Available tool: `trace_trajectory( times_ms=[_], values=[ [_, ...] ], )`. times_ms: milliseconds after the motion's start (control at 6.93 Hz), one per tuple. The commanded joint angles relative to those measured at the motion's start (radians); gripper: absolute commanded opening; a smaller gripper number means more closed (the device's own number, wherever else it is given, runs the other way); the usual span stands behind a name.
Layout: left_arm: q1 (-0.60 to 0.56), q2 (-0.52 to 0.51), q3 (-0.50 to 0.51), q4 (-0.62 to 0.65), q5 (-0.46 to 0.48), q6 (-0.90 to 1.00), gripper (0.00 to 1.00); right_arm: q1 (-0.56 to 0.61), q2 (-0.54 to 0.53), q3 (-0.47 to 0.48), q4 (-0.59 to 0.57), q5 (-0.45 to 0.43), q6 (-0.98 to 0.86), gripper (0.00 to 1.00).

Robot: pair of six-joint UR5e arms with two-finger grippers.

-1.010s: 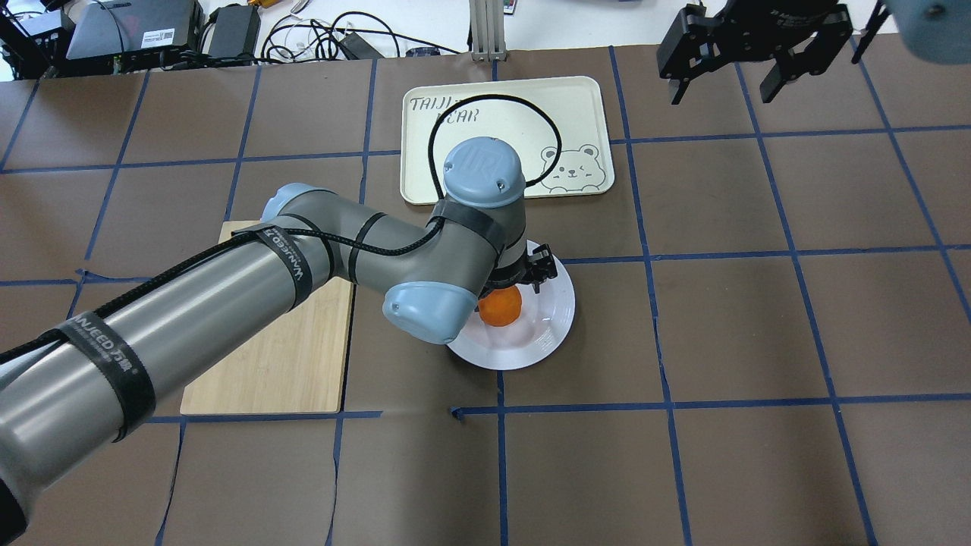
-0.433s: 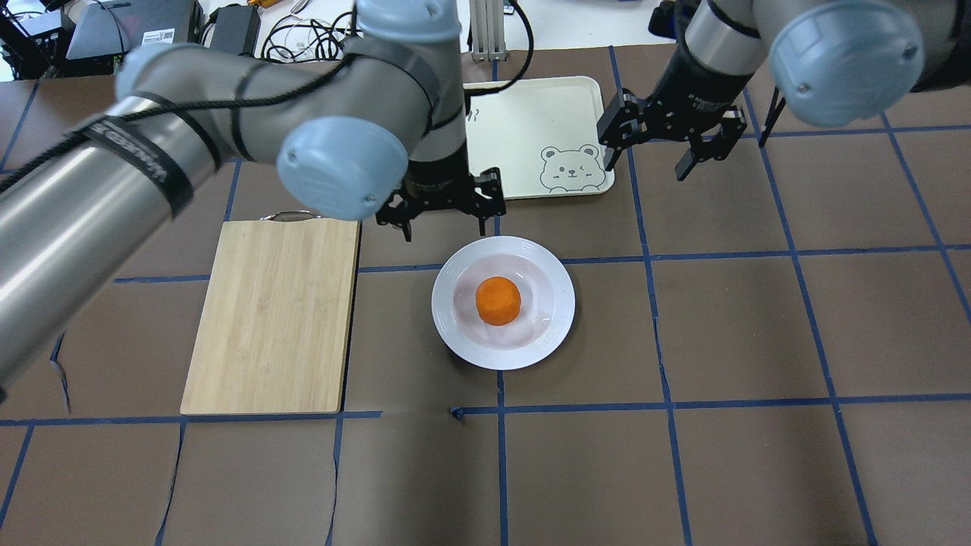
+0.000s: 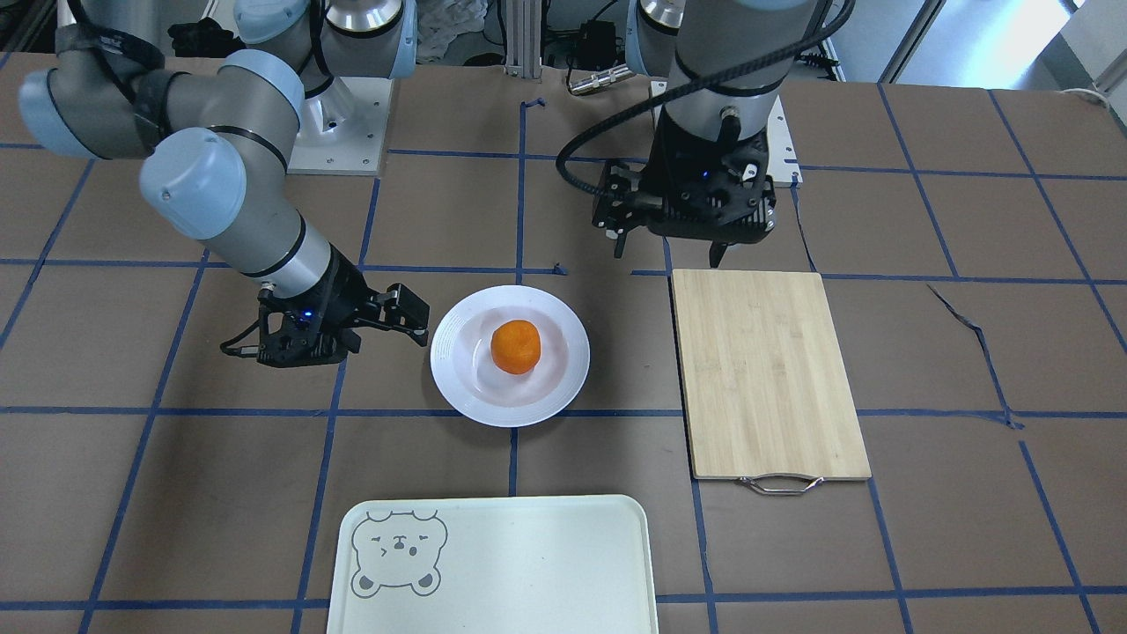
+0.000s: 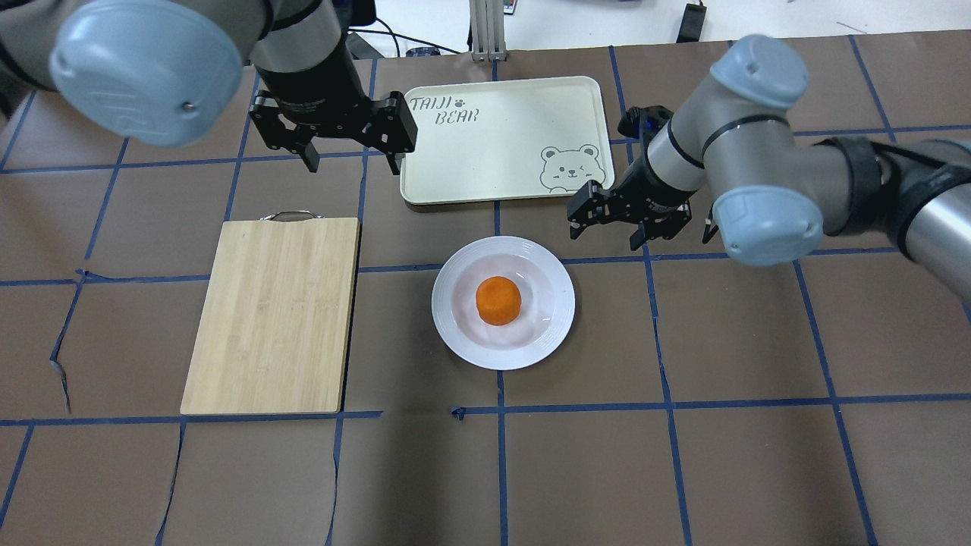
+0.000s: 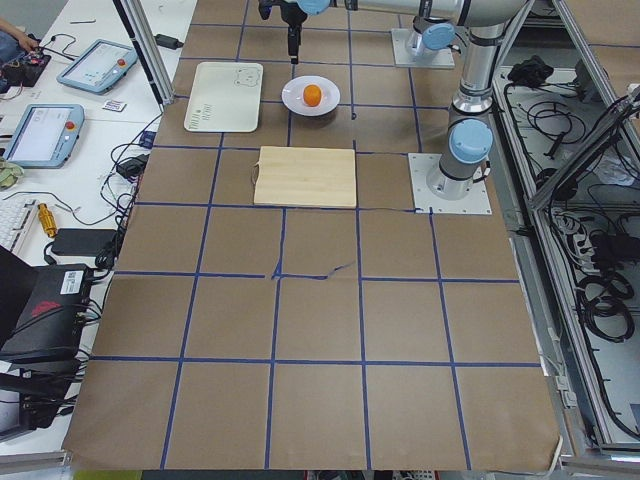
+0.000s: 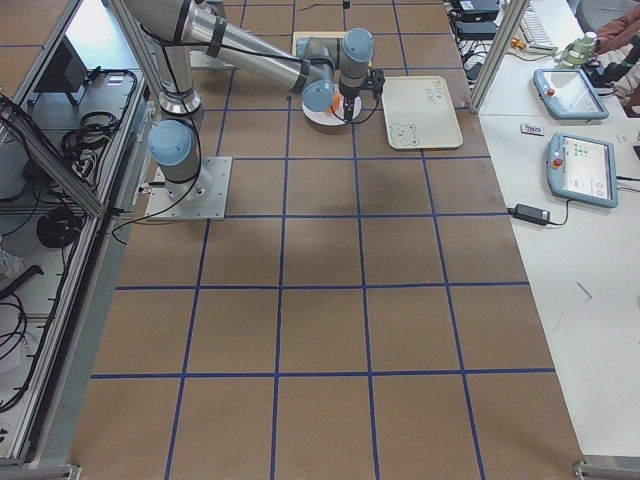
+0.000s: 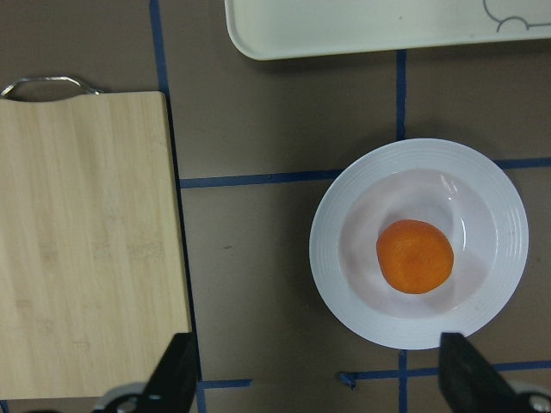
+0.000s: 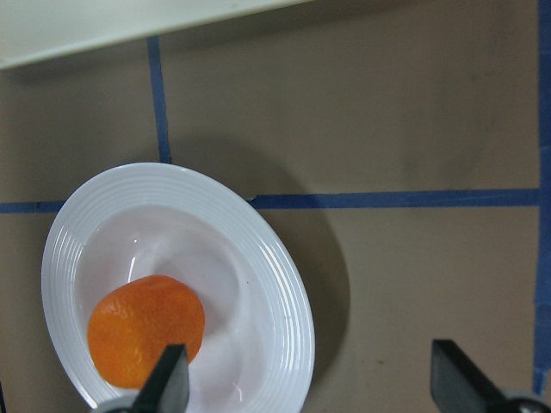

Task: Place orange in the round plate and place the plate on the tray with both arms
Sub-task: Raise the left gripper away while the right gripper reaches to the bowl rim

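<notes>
The orange [image 4: 498,300] lies in the sunken centre of the white round plate [image 4: 557,307], with nothing touching either. The cream tray [image 4: 504,129] with its bear drawing lies just beyond the plate. My left gripper [image 4: 353,165] hangs open and empty above the table, left of the tray and beyond the cutting board. My right gripper [image 4: 603,239] is open and empty, tilted, just off the plate's far right rim. In the right wrist view the orange [image 8: 146,329] and plate rim [image 8: 288,318] sit by the left finger. The left wrist view looks straight down on the plate [image 7: 344,284].
A bamboo cutting board [image 4: 273,315] with a metal handle lies left of the plate. Brown table paper carries blue tape lines. Cables and devices [image 4: 152,30] sit past the table's far edge.
My left gripper has risen and swung away to the far left. My right arm has come down from the far right corner to the plate's right rim.
</notes>
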Motion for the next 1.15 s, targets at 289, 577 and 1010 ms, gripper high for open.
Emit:
trace_trajectory(
  times_ms=[289,577,1010],
  values=[
    [0.069,0.092,-0.077,-0.006,-0.001,0.017,1.0,0.008,0.173,0.142,-0.335,0.098,0.15,1.0],
    [0.086,0.108,-0.102,0.012,-0.007,0.017,1.0,0.05,0.167,0.139,-0.337,0.098,0.213,0.99],
    [0.089,0.115,-0.119,0.014,-0.001,0.02,1.0,0.064,0.169,0.182,-0.374,0.095,0.248,0.89]
  ],
)
